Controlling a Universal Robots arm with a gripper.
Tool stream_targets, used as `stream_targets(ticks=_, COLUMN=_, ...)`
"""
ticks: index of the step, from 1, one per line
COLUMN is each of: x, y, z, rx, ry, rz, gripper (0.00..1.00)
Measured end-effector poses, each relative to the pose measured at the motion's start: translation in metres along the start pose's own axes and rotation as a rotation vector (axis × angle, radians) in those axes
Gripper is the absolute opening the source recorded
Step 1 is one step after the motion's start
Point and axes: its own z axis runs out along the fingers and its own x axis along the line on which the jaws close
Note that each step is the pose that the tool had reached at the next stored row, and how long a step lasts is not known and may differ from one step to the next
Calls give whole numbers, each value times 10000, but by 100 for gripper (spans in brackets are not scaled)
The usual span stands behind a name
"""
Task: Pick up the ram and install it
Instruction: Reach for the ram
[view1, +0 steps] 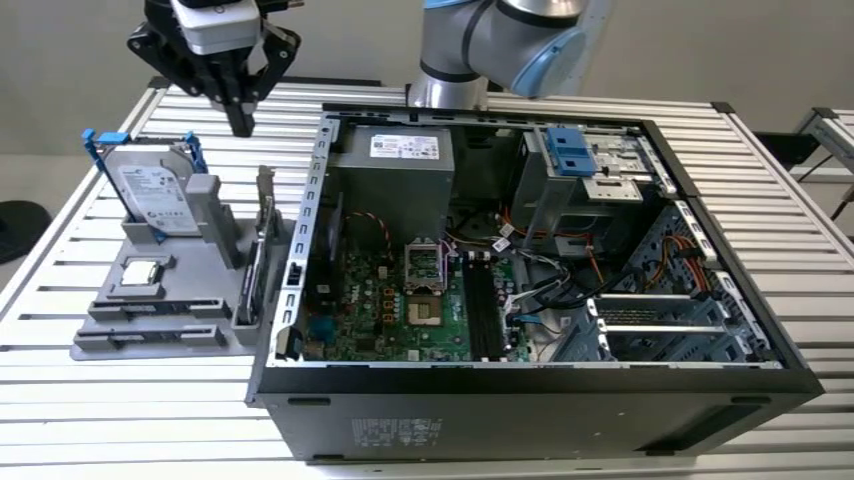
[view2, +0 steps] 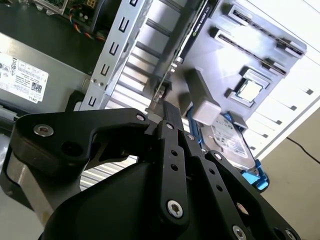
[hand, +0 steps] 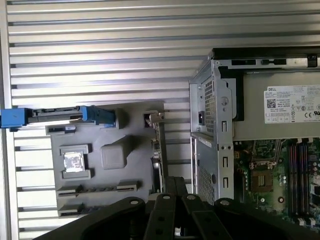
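My gripper (view1: 242, 118) hangs shut above the back left of the table, over the slats behind the grey parts holder (view1: 200, 215). Its black fingers (view2: 169, 116) press together with nothing between them. A thin dark strip, seemingly the ram (view1: 158, 304) seen edge-on, lies in a slot near the holder's front; the same ram (hand: 100, 188) shows in the first wrist view. The open computer case (view1: 287, 300) stands on the exterior view's right of the holder, its motherboard (view1: 400, 300) with dark memory slots (view1: 483, 310) exposed.
The holder also carries a silver hard drive in a blue frame (view1: 150, 190), a square processor chip (view1: 140, 272) and an upright card with a metal bracket (view1: 264, 235). The arm's base (view1: 447, 85) stands behind the case. Slatted table surface (view1: 134, 400) lies in front.
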Motion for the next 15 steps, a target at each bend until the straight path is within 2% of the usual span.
stream_targets(ticks=15, x=175, y=-10, z=-4, rx=0, ry=1, rz=-17, gripper=0)
